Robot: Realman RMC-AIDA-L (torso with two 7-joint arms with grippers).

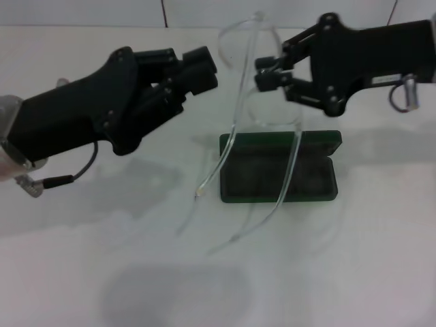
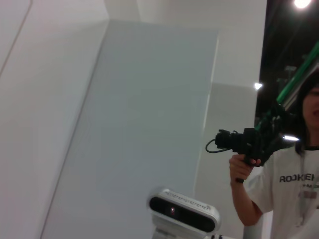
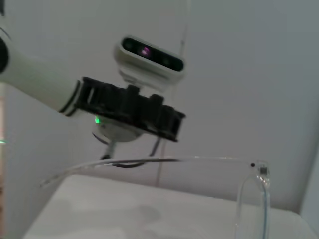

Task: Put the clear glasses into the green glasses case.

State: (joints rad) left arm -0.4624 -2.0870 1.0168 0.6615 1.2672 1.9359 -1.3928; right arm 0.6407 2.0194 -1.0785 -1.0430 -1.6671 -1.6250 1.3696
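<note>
My right gripper (image 1: 262, 72) is raised above the table and shut on the front of the clear glasses (image 1: 240, 95). The glasses hang from it with both long temple arms pointing down toward me. Their tips dangle over and in front of the green glasses case (image 1: 262, 174), which lies open on the table right below. In the right wrist view one temple arm of the clear glasses (image 3: 174, 160) runs out to its hinge. My left gripper (image 1: 199, 69) is held up left of the glasses, slightly open and empty, still closing, and not touching them.
The white table (image 1: 354, 259) surrounds the case. The left wrist view faces away from the table toward a white wall and a person holding a camera (image 2: 249, 144). In the right wrist view, my left arm's wrist (image 3: 129, 107) shows beyond the glasses.
</note>
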